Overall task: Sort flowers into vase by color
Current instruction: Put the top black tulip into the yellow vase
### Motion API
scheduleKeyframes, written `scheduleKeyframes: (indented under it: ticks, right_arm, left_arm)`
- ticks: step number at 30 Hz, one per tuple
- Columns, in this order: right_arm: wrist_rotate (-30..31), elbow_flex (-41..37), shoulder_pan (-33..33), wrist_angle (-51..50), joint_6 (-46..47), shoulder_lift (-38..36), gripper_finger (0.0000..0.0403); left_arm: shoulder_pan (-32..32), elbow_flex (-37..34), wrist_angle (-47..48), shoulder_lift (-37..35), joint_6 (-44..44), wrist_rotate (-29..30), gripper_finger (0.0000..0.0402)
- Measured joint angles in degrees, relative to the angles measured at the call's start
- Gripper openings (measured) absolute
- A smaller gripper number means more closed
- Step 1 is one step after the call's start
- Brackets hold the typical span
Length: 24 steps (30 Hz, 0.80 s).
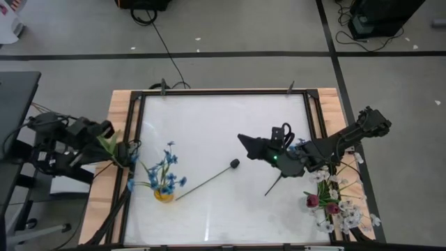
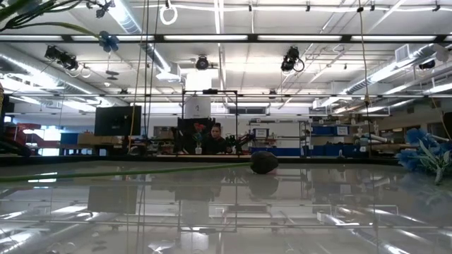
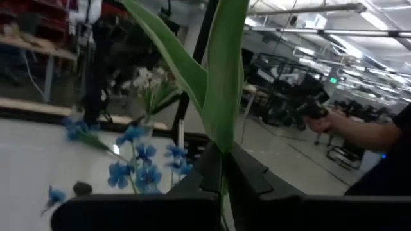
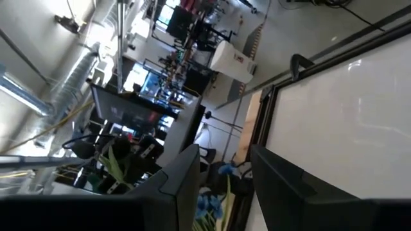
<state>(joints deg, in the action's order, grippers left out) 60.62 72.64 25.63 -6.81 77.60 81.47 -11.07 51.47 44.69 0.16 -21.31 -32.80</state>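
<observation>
My left gripper (image 3: 221, 168) pinches green leaf (image 3: 221, 70) near yellow vase (image 1: 164, 193). My right gripper (image 1: 245, 144), fingers spread, empty, hovers beyond black bud (image 1: 235, 164). Risk: thin leaf slipping, stem missing vase.

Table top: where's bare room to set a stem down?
Free: the left and middle of the far half of the white table, and the near middle strip between the dark bud's stem and the red-and-white bunch. Crowded: the blue flowers by the left gripper, shut on a green leaf; the right gripper hangs open over centre.
</observation>
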Motion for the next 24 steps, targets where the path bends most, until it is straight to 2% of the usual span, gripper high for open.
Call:
scheduleKeyframes:
  ticks: [3,7,11,16,24]
  right_arm:
    - [-0.1,0.0,0.0,0.4,0.0,0.0,0.0148]
    - [-0.3,0.0,0.0,0.8,-0.7,0.0,0.0148]
    - [-0.4,0.0,0.0,0.7,-1.4,0.0,0.0148]
    - [-0.7,0.0,0.0,0.2,-1.8,0.0,0.0148]
    - [-2.2,0.0,0.0,-0.7,-2.0,0.0,0.0148]
  left_arm:
    - [-0.9,-1.1,-1.7,0.1,-0.2,-2.8,0.0014]
    - [-3.1,-6.2,-7.4,0.1,-4.1,-5.9,0.0014]
    - [-5.4,-12.1,-18.4,0.1,-9.6,-10.6,0.0014]
    - [-6.2,-17.9,-31.6,0.0,-13.8,-11.3,0.0014]
    - [-5.3,-24.7,-33.7,0.1,-15.5,-11.2,0.0014]
